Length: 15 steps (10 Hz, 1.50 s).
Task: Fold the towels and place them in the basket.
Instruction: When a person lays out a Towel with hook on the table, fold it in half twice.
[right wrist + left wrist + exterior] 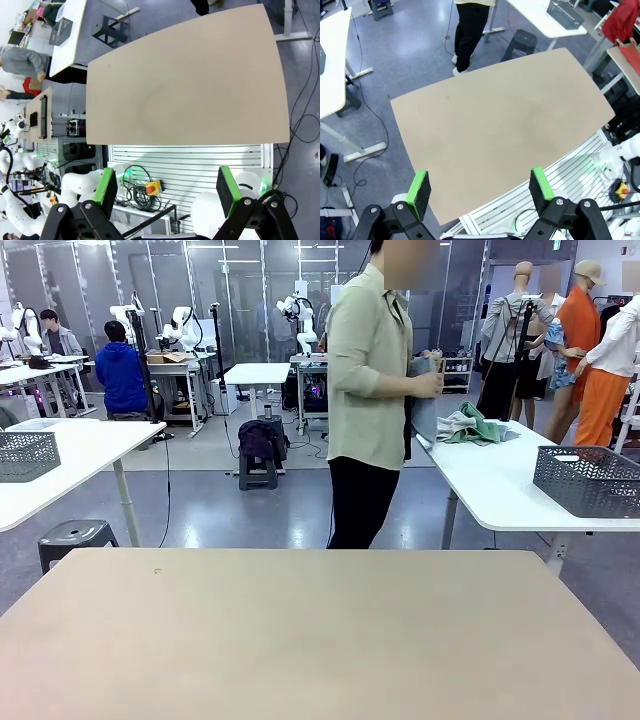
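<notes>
Left hand (480, 184) and right hand (167, 186) hang released over the tan worktop (320, 630). Green towel (478, 428) lies at the white worktop's (490, 490) far left corner, basket (590, 480) by its near edge; a person (370, 390) beside it holds a grey towel (425, 412).

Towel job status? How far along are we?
Done: nothing. The towels lie crumpled on the white side table, with the basket on that table too. In hand: the person stands there holding a grey cloth, likely one towel. Left pincer and right pincer hang open above the tan table. Left: bring towels over, fold both, basket them.
</notes>
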Motion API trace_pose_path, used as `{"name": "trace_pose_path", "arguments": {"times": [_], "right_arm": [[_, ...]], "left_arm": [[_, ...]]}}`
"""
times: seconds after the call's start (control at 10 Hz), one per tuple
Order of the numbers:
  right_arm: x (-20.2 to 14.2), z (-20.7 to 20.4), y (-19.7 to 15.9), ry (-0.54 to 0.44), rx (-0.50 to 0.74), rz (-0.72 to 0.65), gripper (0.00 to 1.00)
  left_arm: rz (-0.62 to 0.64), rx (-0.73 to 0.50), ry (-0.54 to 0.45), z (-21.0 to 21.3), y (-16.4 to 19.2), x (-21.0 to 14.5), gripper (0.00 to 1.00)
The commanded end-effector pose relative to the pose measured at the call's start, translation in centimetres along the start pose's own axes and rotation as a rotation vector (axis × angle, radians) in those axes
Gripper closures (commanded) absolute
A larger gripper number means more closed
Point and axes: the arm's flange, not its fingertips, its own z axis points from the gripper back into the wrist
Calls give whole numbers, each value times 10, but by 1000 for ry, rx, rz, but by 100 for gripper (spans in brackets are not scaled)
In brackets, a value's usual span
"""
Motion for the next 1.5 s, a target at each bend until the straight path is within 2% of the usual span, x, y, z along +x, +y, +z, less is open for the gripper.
{"name": "trace_pose_path", "arguments": {"times": [0.0,1.4], "right_arm": [[0,0,0,0,0,1,0],[0,0,0,0,0,1,0]], "left_arm": [[13,23,9,0,-2,0,0],[13,23,9,0,-2,0,0]]}}
